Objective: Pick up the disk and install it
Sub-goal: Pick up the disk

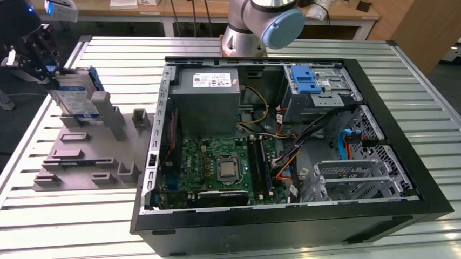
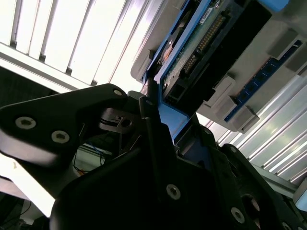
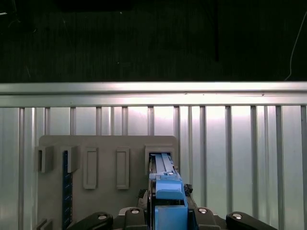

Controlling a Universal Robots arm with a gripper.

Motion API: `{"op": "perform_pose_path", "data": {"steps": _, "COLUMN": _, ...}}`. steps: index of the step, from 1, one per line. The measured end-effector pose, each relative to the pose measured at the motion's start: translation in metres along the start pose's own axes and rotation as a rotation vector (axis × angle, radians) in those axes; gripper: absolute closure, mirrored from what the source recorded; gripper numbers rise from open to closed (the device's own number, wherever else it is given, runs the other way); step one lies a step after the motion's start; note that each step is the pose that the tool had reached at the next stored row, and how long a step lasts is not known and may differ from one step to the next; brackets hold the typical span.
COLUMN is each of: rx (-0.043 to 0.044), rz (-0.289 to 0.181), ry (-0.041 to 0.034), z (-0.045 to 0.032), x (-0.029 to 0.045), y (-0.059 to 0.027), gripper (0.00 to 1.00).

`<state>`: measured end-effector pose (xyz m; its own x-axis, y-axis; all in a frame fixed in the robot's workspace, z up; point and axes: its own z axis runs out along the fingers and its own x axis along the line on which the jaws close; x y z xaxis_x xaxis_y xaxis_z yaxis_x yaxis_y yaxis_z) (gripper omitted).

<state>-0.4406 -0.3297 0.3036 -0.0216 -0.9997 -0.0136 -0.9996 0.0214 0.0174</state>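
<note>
Ribbed metal tabletop (image 1: 122,54) | silver-grey rectangular disk (image 1: 74,93) in blue carrier was seen upright in grey slotted holder (image 1: 79,156) | black hand (image 3: 167,192) was judged pinched on carrier edge | risk: disk could be jammed or dropped if pulled out tilted.

An open computer case (image 1: 288,229) lies on the slatted metal table (image 1: 65,226) beside a grey holder plate (image 1: 72,167).

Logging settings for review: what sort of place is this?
Probably a robotics lab or workshop bench: an open desktop computer case lies on a slatted metal table, a grey fixture beside it holds the disk, and wooden workbenches stand behind.
</note>
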Motion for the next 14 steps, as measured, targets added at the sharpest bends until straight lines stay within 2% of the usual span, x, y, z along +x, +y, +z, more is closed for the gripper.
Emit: {"op": "perform_pose_path", "data": {"steps": 14, "rx": 0.0, "rz": 0.0, "ry": 0.0, "z": -0.0041, "x": -0.0001, "y": 0.0001, "gripper": 0.64}}
